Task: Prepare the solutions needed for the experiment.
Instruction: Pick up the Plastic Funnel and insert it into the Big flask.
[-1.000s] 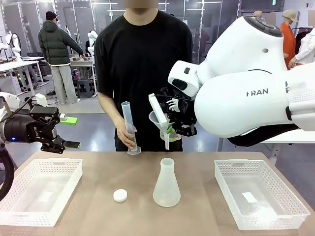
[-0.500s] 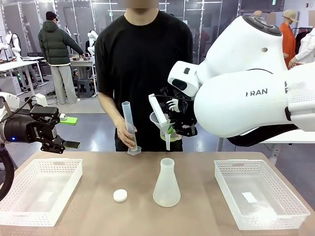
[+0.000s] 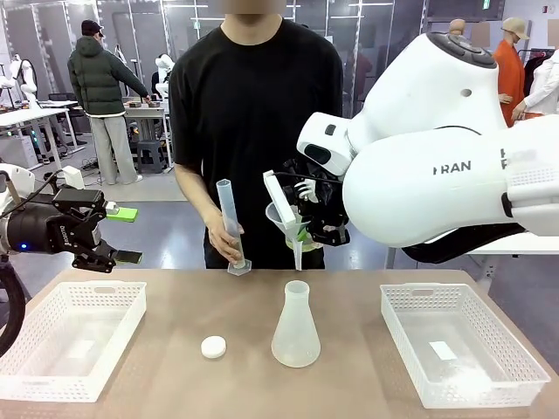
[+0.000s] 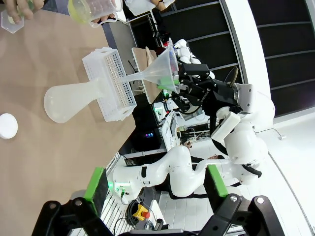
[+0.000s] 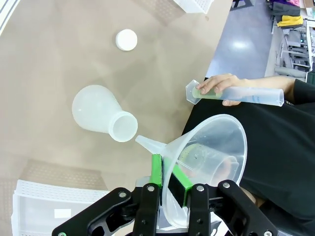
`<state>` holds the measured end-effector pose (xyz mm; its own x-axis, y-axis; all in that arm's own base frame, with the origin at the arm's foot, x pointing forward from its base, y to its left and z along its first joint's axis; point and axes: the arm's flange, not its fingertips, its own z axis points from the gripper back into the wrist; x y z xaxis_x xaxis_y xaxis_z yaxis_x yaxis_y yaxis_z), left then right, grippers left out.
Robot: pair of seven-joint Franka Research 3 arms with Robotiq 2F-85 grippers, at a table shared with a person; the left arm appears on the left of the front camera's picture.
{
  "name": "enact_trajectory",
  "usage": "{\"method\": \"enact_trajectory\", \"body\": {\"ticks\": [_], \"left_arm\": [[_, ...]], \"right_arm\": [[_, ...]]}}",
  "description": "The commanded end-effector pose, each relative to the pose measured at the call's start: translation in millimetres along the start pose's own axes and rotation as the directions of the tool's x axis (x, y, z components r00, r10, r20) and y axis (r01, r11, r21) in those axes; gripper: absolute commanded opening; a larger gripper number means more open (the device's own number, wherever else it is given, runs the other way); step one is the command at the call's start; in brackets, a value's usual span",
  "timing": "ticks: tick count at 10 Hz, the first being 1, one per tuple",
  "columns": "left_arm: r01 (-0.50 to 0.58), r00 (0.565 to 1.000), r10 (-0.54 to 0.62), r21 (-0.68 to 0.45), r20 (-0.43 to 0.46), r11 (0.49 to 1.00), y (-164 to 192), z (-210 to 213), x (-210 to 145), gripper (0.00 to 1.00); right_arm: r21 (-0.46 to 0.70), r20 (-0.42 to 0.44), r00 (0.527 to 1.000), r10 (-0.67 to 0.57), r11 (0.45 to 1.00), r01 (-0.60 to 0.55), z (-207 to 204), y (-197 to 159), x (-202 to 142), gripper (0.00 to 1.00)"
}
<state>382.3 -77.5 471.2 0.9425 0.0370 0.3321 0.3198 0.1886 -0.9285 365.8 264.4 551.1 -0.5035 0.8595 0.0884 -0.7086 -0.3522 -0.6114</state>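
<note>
You have the table [image 3: 175, 384] running across the whole near scene, and above its right half the bulky white right arm [image 3: 437, 175] reaches in toward the middle. A person [image 3: 253, 105] in a black shirt stands at the far side, facing you. Two white mesh baskets sit on the table, the left basket [image 3: 96, 288] at the near left and the right basket [image 3: 410, 349] at the near right, well apart. Your left gripper [image 3: 125, 236] hangs over the left basket's far end with its fingers spread wide and nothing between them. In the middle of the table the frosted conical flask [image 3: 295, 332] stands upright with its mouth uncovered; you cannot tell whether any liquid lies in it. The person's hand [image 3: 225, 249] holds a tall measuring cylinder [image 3: 229, 218] tilted at the table's far edge, just left of the flask. Your right gripper [image 3: 304, 231] has its fingers clenched on the rim of a clear funnel [image 3: 284, 218], which is tipped so that its spout points down over the flask's mouth, the tip close above it and not inside. A small white round cap [image 3: 213, 347] lies flat on the table, near the flask's left. The solutions [image 5: 206, 95] show as a little pale yellow-green liquid at the foot of the cylinder, beside the person's fingers.
</note>
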Motion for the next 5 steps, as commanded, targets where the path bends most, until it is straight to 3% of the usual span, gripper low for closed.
{"method": "enact_trajectory", "body": {"ticks": [1,5], "left_arm": [[-0.009,1.000,0.009,-0.025,0.009,1.000,-2.3,-1.5,1.1,1.00],[-0.009,1.000,0.009,-0.025,0.009,1.000,-2.3,-1.5,1.1,1.00]], "right_arm": [[0.007,0.048,0.999,-0.008,1.000,0.008,-10.5,4.2,-6.3,0.06],[0.032,0.070,0.997,-0.044,0.999,0.042,-30.4,9.0,-14.7,0.06]]}}
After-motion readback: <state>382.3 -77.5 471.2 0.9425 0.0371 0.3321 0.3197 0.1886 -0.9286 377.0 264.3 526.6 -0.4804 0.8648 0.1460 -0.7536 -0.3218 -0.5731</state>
